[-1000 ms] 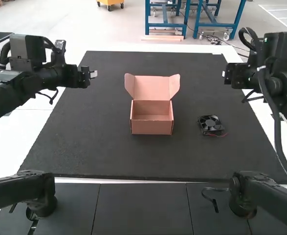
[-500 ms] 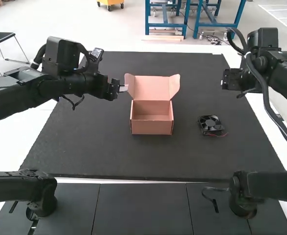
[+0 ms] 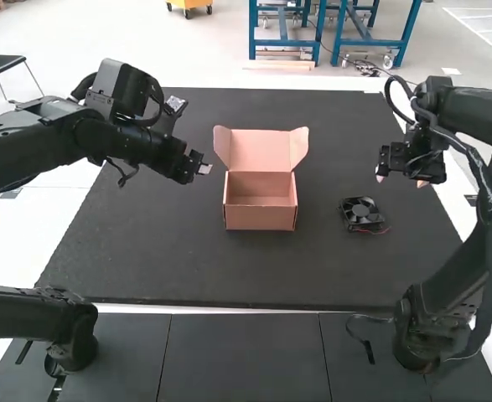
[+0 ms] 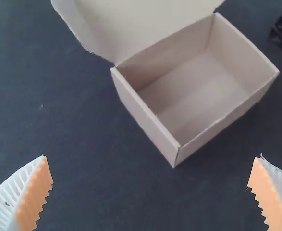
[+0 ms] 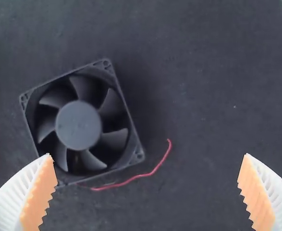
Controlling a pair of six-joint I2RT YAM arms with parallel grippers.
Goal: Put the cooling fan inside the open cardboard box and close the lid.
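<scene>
— What's changed?
— Both arms have come in off the table's side edges. The left claw (image 3: pixel 197 165) has swung from the left edge to just beside the cardboard box (image 3: pixel 261 201), at its left wall, not touching. The right claw (image 3: pixel 401 177) has dropped and now hangs over the cooling fan (image 3: pixel 363 213).
— Meaning?
— My read is that the pick is being set up. Nothing is gripped yet, and the fan hasn't moved.
— Fan where?
— Flat on the black mat (image 3: pixel 145 243), right of the box, toward the table's right edge, apart from the box. A thin red wire (image 5: pixel 141 173) trails from it.
— Box?
— Middle of the table, empty. The lid (image 3: pixel 261 149) stands up at the far side, open.
— Claws?
— Both are spread wide and hold nothing. In the right wrist view the fan (image 5: pixel 80 125) sits off toward one finger (image 5: pixel 35 197), not centred, so I'd guess it needs a sideways shift before closing.
— Left arm pose?
— Stretched in from the left, wrist tipped down, with its camera looking into the box (image 4: pixel 198 96).
— Right arm?
— Elbow high, forearm pointing down, claw aimed at the mat above the fan and clear of it.
— Progress?
— Early. The fan's out and the lid's open.
</scene>
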